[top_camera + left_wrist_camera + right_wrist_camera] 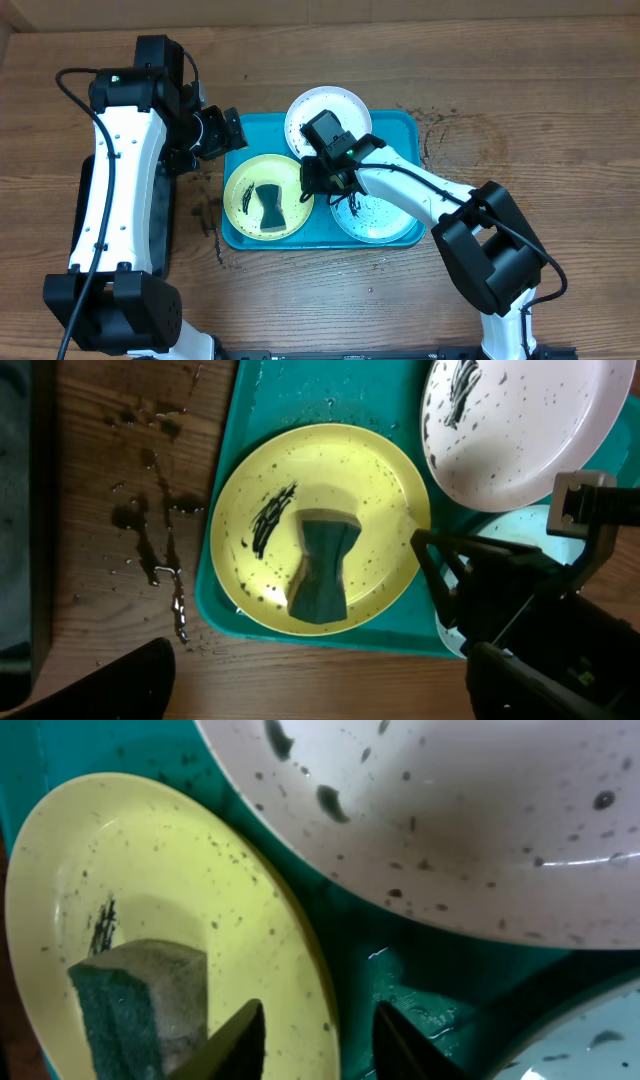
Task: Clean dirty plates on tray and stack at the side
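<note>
Turquoise plastic makes up the tray (pixel 400 125) on the wooden worktop (pixel 500 80), and all three plates lie in it. The right hand (pixel 318 180) is down at the edge of the yellow plate (pixel 245 185). Its fingers (pixel 238 1042) are spread, with the plate's rim in the gap between them and not pinched (one finger over the plate, the other over bare tray). A grey-green sponge (pixel 268 205) rests on that plate, just beyond the inner finger, beside a dark smear and many specks. Ahead of this hand sits the white plate (pixel 325 108), also speckled, partly over the tray's far rim. The blue plate (pixel 385 215) lies just beside the hand, on the side away from the yellow one, under the arm. The left hand (pixel 222 135) hovers off the tray, near its corner and apart from every plate; I cannot tell whether it is open or closed. Near it, wet splashes (pixel 150 540) mark the wood.
</note>
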Controlling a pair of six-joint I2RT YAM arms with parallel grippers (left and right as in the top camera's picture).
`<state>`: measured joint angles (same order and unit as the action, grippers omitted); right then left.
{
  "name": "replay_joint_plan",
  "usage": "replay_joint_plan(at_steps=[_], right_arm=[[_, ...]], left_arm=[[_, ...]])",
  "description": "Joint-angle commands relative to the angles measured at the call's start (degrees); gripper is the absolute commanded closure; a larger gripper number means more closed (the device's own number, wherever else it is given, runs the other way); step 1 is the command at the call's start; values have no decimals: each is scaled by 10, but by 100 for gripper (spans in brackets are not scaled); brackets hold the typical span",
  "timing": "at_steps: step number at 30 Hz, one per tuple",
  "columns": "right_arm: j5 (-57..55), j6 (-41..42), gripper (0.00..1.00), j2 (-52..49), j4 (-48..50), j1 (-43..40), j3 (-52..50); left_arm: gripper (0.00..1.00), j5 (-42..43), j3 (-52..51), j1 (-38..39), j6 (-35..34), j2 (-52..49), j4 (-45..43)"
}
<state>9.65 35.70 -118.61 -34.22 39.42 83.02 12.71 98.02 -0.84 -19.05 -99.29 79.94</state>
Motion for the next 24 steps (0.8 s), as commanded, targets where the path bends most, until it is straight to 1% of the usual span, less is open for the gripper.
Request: replay_joint_plan(at_steps=[1,2,3,4,5,7,8,15,16,20,24], right_arm=[[-12,-5,67,-9,0,1,6],[-12,-5,69,-9,-1,1,6],[-10,-1,72,-9,-3,1,6],[-9,3,73,-9,-9,1,6],[-9,3,73,-9,-12,1,6],[-9,3,73,-10,-14,1,6],[-9,3,74,-11,-16,2,6],[-10,5,81,-11,-19,23,6],[-14,5,81,-11,-17,28,6],[-28,6,82,-11,-18,38,6],[-37,6,82,-11,-19,39,5]], left_arm=[[18,4,-1,2,14,-4,9],[27,2,-1,2,15,-5,11],[30,1,-3,2,17,-7,13],[32,-3,-5,2,17,-8,16],[31,-9,-9,2,17,-10,16],[25,-12,-14,2,17,-11,14],[24,-11,-15,2,17,-12,11],[26,-4,-16,2,15,-14,8],[27,-4,-16,3,15,-15,9],[23,-4,-34,14,15,-16,2],[24,-6,-55,23,16,-16,-8]])
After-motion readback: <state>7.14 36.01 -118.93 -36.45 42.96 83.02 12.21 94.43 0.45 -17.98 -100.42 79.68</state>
